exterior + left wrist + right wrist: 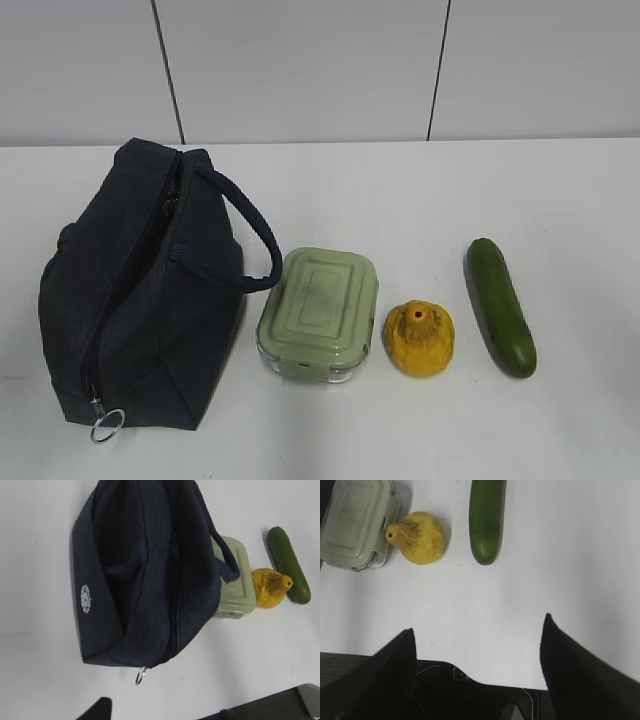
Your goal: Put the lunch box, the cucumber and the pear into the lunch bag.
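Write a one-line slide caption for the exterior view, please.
Navy lunch bag beside a row of lunch box, pear and cucumber on a white table.

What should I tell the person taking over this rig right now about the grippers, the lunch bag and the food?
Right gripper: open, empty, above bare table near the front edge.
Left gripper: both dark finger tips show, part open, holding nothing visible.
Lunch bag: on the left, lying with its zipper up; ring pull at the near end.
Lunch box, pear, cucumber: in a row to the bag's right, all on the table.
Done: nothing packed.
Left: all three items into the bag.
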